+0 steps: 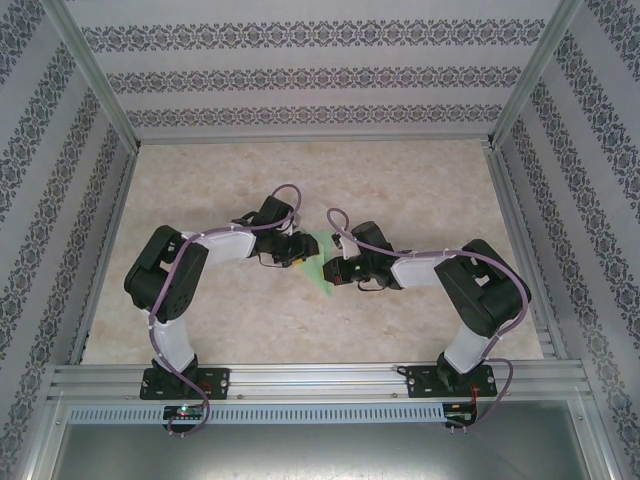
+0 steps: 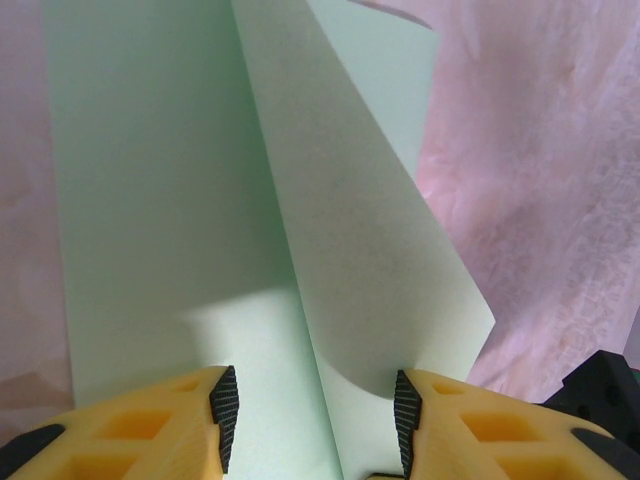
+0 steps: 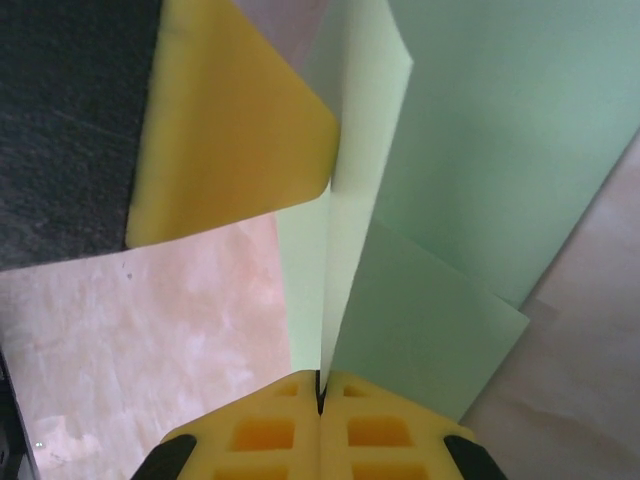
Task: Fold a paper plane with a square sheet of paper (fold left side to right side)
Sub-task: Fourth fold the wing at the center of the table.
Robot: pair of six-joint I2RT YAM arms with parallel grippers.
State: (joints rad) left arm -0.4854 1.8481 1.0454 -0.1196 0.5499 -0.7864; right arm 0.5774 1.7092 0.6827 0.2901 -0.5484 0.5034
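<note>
The pale green sheet of paper (image 1: pixel 323 272) lies folded in layers at the table's middle, between both grippers. In the left wrist view the sheet (image 2: pixel 160 200) lies flat with one flap (image 2: pixel 350 220) lifted along a crease. My left gripper (image 2: pixel 312 420) stands open over it, and the lifted flap leans on the right pad (image 2: pixel 405 420). From above, the left gripper (image 1: pixel 303 252) is at the sheet's left edge. My right gripper (image 3: pixel 321 390) is shut on an upright fold of the sheet (image 3: pixel 500 130); it sits at the sheet's right (image 1: pixel 338 270). A left fingertip (image 3: pixel 230 130) shows beside that fold.
The marbled beige table (image 1: pixel 400 180) is walled by patterned panels with metal rails on both sides (image 1: pixel 520 220) and a rail along the front (image 1: pixel 320 380). A black part of the right arm (image 2: pixel 600 390) sits close to the left gripper.
</note>
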